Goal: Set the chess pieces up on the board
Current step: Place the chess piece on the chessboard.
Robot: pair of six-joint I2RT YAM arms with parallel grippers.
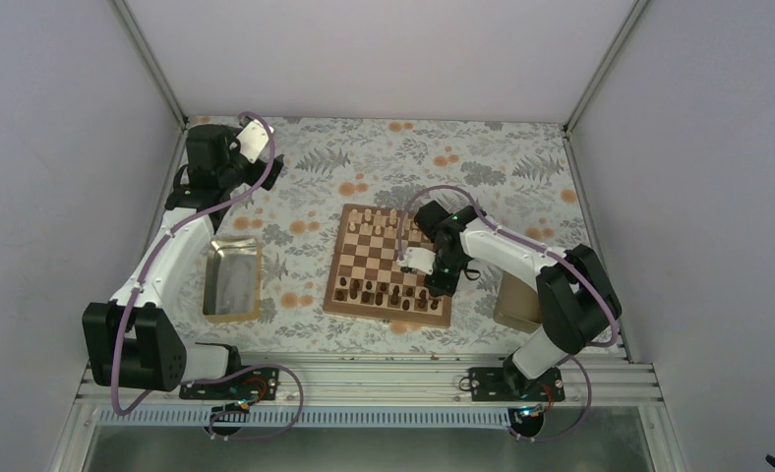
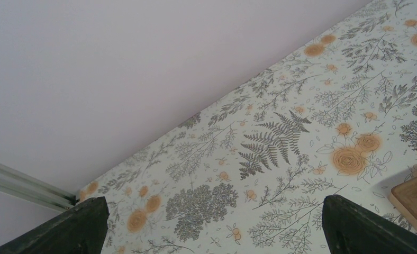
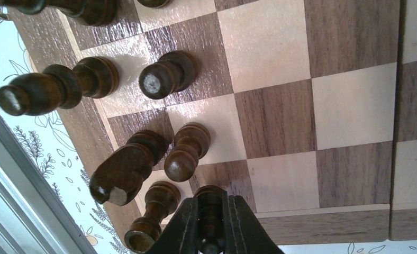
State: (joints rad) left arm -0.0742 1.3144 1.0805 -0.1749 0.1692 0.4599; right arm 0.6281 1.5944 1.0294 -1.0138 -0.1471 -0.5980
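Note:
The board (image 1: pixel 376 258) lies at the table's middle. Pale chess pieces (image 1: pixel 374 218) stand along its far side and dark ones (image 1: pixel 384 293) fill its near rows. My right gripper (image 1: pixel 431 287) hangs over the board's near right part. In the right wrist view this gripper (image 3: pixel 210 222) is shut on a dark piece (image 3: pixel 210 203), whose base is at a dark square in the edge row. Beside it stand a dark knight (image 3: pixel 124 169), a pawn (image 3: pixel 185 156) and a rook (image 3: pixel 151 214). My left gripper (image 2: pixel 217 227) is open and empty over the far left tablecloth.
A metal tray (image 1: pixel 232 280) sits left of the board. Another tray (image 1: pixel 516 300) lies to the board's right, partly hidden by the right arm. A corner of the board (image 2: pixel 415 198) shows in the left wrist view. Walls close in the table on three sides.

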